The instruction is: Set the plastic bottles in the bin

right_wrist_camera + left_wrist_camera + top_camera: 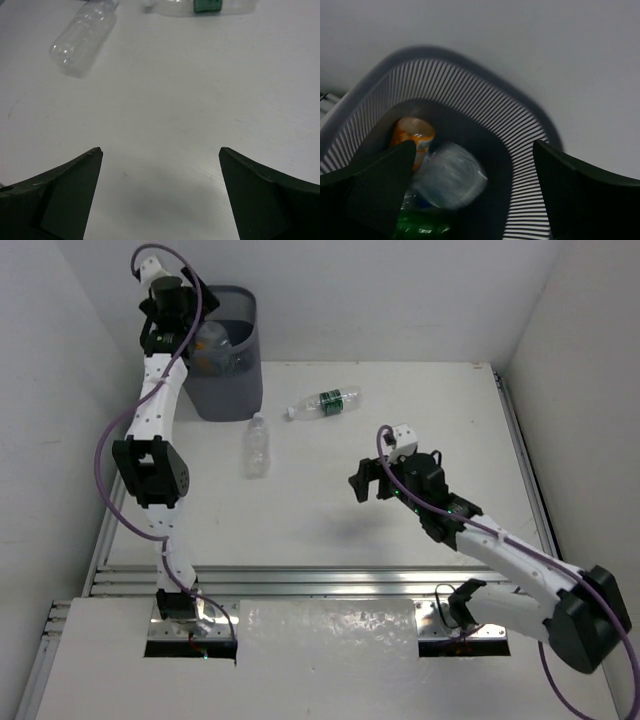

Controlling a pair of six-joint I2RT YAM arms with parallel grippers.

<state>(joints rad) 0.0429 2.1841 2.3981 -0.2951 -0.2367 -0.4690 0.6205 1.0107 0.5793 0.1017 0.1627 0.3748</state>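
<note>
The dark grey bin (228, 390) stands at the far left of the table. My left gripper (172, 320) hangs over its mouth, open (474, 145) and holding nothing. Below the jaws, inside the bin's ribbed wall (520, 135), lie a blurred clear bottle (451, 175), an orange bottle (413, 132) and a green one (420, 227). On the table lie a clear bottle (257, 446) and a bottle with a dark green label (325, 402). My right gripper (365, 483) hovers open (160, 150) over bare table. The clear bottle (85, 37) and the green-label bottle (207, 5) lie well ahead of it.
Aluminium rails run along the near edge (300, 580) and the right side (522, 460) of the white table. White walls close in at the back and on both sides. A crinkled clear sheet (330, 632) lies between the arm bases.
</note>
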